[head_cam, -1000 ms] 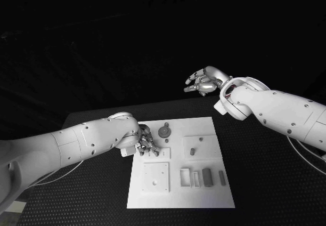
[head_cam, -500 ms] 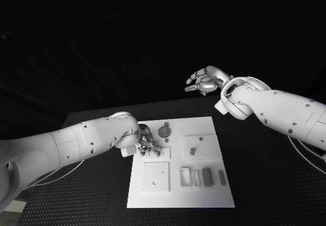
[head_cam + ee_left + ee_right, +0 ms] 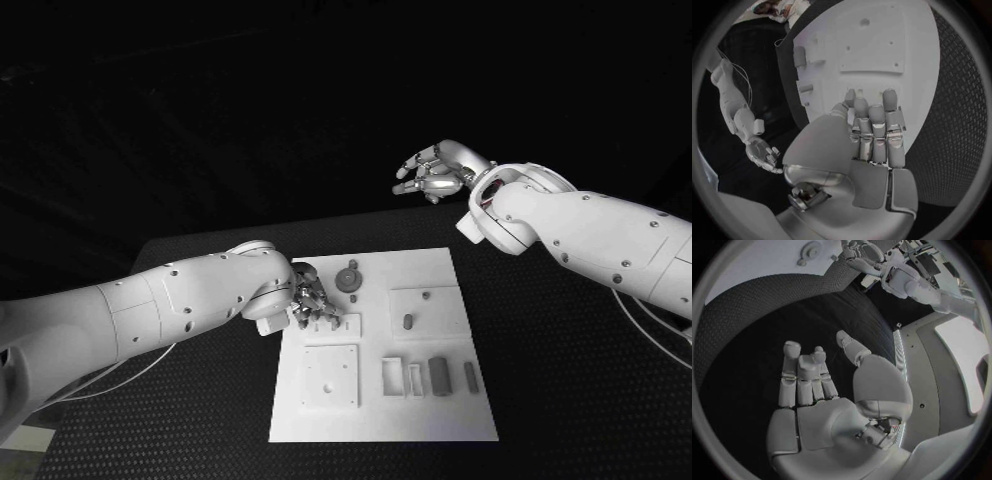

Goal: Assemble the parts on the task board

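Barely moved: my left hand (image 3: 310, 305) stays low at the task board (image 3: 433, 420) 10 o'clock corner, grip unclear. Right hand (image 3: 433, 172) hovers open, empty. Parts (image 3: 438, 375) mostly loose; assembly early.

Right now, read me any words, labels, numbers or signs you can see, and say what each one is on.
None can be read.
The task board is plain white, with no print showing.
The left hand, the right hand and both white arms show no legible markings.

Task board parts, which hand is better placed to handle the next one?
Left. The left hand hovers over the task board beside its parts; the right hand is raised beyond the table's far edge.
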